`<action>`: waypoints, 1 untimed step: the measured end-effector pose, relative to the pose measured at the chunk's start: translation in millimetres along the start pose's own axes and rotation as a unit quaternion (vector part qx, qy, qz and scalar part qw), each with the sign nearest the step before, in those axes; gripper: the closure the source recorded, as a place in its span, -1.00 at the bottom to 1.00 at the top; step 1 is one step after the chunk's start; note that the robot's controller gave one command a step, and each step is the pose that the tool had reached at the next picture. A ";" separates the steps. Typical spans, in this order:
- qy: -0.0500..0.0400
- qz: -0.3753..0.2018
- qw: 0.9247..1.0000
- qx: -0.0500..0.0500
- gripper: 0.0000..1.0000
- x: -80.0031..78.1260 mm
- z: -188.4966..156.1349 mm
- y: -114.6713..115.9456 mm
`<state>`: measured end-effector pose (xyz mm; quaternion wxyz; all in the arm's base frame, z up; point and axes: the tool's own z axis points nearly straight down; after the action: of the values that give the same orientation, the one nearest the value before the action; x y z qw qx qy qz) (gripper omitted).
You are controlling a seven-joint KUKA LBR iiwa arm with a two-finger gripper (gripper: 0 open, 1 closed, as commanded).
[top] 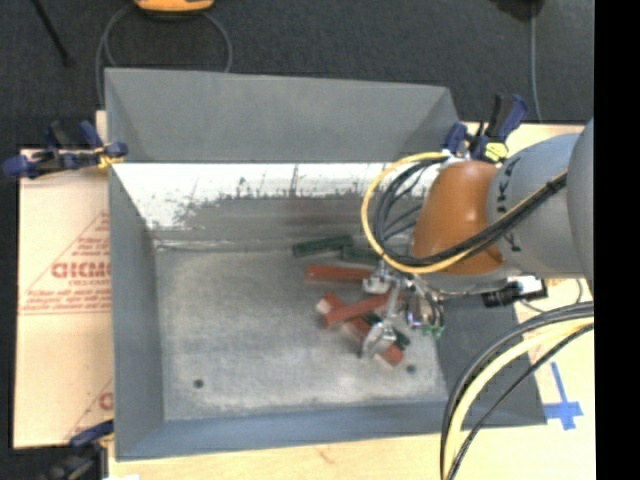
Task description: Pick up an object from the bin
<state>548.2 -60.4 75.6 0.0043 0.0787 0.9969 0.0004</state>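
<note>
Several reddish-brown blocks [345, 313] and a dark green strip [322, 246] lie at the right of your grey bin [200, 298]. The gripper [379, 314] hangs over the blocks, jaws spread, partly hiding them.

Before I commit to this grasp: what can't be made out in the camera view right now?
1. Reddish-brown pieces by the gripper: heaped, their number and shapes too small to tell.
2. Dark green thing behind them: kind unclear, blurred.
3. Bin floor at right: hidden under the arm.
</note>
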 end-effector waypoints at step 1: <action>-0.001 -0.001 1.000 0.001 1.00 0.1 -9.4 -0.9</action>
<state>547.9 -61.2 85.0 0.0054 0.0775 0.9970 -0.0008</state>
